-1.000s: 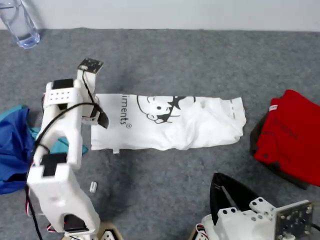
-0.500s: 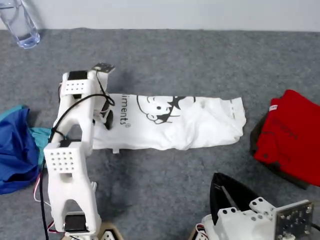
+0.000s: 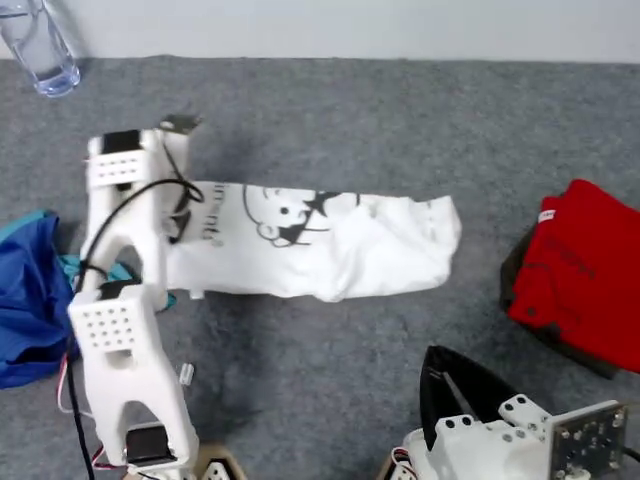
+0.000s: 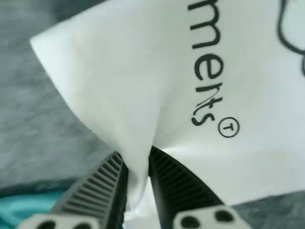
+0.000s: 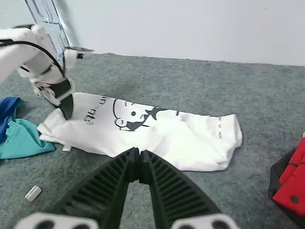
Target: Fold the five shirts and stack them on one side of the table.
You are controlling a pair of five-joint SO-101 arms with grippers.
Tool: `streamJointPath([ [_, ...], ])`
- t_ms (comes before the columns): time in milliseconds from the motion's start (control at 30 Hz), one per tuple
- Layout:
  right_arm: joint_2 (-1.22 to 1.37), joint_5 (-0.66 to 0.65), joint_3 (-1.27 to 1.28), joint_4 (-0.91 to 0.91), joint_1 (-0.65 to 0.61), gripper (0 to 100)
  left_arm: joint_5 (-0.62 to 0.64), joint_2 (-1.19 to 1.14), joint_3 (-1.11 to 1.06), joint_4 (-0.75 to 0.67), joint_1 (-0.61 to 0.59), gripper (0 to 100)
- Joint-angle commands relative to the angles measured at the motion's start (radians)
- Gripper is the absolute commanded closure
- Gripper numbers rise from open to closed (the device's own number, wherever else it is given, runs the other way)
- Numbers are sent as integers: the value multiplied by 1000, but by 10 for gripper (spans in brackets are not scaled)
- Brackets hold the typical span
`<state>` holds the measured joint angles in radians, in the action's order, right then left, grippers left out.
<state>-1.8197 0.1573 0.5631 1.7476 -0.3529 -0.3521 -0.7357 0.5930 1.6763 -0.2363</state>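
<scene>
**High view:** white shirt [image 3: 320,250], folded into a long strip with the print up, lies across mid-table. The left gripper [image 3: 183,218] is at its left end. A red shirt [image 3: 585,265] sits at the right edge and a blue shirt [image 3: 25,300] is heaped at the left edge.

**Left wrist view:** the jaws are clamped on a raised fold of the white shirt's edge.

**Right wrist view:** the right gripper [image 5: 139,161] has its jaws pressed together with nothing between them. It sits on the near side, with the white shirt beyond.

White shirt [image 3: 340,255] lies lengthwise on grey table [image 3: 400,130]
</scene>
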Motion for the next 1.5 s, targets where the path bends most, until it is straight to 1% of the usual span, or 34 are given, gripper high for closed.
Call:
streamJointPath([
  [0, 7, -2, 2, 1, -5, 990, -51, 123, 21, 11, -46, 989],
  [100, 7, -2, 2, 1, -7, 990, -51, 160, 15, 15, -44, 989],
  [167, 7, 0, 2, 1, -7, 990, -51, 172, 19, 52, -25, 989],
  [300, 7, 0, 2, 1, -5, 990, -40, 218, 5, 80, 46, 989],
  [433, 7, 0, 2, 2, -5, 990, 6, 308, -51, 80, 135, 989],
  [533, 7, 0, 2, 2, -5, 990, 44, 397, -137, 80, 238, 989],
  [633, 7, 0, 2, 2, -5, 990, 91, 491, -226, 80, 367, 989],
  [767, 7, 0, 2, 2, -5, 990, 161, 552, -254, 78, 557, 989],
  [933, 7, 0, 2, 2, -5, 990, 224, 531, -191, 58, 752, 989],
  [1033, 7, 0, 2, 2, -5, 990, 253, 459, -99, 54, 819, 989],
  [1267, 7, 0, 2, 2, -5, 990, 299, 199, 205, 61, 872, 989],
  [1467, 7, 0, 2, 2, -7, 990, 325, 34, 397, 61, 911, 989],
])
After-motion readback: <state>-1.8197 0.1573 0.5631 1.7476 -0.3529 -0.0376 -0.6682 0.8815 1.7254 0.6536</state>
